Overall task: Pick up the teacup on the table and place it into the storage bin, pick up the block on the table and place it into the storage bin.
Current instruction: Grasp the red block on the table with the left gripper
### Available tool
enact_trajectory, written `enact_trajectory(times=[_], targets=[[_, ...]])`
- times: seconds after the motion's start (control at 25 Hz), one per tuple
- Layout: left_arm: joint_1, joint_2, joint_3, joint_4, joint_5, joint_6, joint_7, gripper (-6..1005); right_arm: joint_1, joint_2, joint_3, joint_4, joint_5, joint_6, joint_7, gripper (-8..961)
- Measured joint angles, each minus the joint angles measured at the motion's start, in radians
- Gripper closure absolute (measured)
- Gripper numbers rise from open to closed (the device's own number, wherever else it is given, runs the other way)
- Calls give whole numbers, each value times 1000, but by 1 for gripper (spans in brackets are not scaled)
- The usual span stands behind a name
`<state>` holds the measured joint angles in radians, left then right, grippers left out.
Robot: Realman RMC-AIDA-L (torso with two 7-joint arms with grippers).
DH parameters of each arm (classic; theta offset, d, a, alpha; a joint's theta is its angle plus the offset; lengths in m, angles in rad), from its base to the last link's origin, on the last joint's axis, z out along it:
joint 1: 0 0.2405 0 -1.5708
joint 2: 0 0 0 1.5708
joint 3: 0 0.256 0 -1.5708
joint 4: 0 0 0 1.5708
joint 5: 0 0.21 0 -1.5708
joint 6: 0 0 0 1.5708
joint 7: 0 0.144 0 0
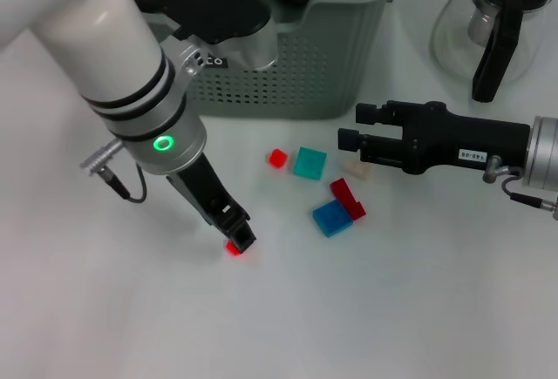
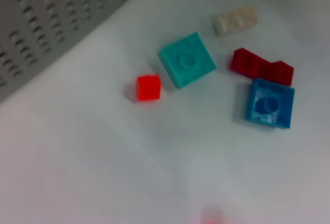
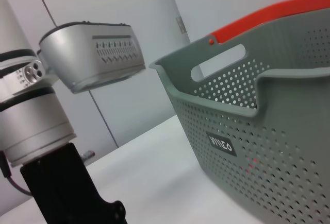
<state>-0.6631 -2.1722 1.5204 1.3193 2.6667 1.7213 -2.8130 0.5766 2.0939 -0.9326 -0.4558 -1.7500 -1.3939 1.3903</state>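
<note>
The grey-green storage bin (image 1: pixel 288 74) stands at the back of the table and takes up the right half of the right wrist view (image 3: pixel 258 147). No teacup is in view. Several blocks lie in front of the bin: a small red cube (image 1: pixel 277 158) (image 2: pixel 148 87), a teal block (image 1: pixel 309 162) (image 2: pixel 186 59), a beige one (image 1: pixel 356 168) (image 2: pixel 235 20), a dark red one (image 1: pixel 347 198) (image 2: pixel 261 67) and a blue one (image 1: pixel 331 218) (image 2: pixel 269 103). Left of them, my left gripper (image 1: pixel 237 238) is down at the table, still part open around another small red block (image 1: pixel 234 249). My right gripper (image 1: pixel 352 126) hovers open above the beige block, holding nothing.
A glass carafe (image 1: pixel 497 30) with a black handle stands at the back right. Dark rounded things lie inside the bin. The left arm's thick white forearm (image 1: pixel 131 74) crosses in front of the bin's left part. White table surface (image 1: pixel 392 309) stretches along the front.
</note>
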Motion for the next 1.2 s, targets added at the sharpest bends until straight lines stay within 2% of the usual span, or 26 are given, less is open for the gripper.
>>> enact_trajectory(times=[0.52, 0.72, 1.2], targets=[[-33, -1, 68, -98, 7, -70, -50, 453, 0, -1, -6, 0, -1, 0, 0, 313], [-34, -3, 88, -100, 34, -80, -63, 606, -3, -2, -6, 1, 0, 0, -1, 313], [-29, -3, 135, -102, 35, -114, -78, 625, -7, -2, -6, -2, 0, -5, 7, 313]])
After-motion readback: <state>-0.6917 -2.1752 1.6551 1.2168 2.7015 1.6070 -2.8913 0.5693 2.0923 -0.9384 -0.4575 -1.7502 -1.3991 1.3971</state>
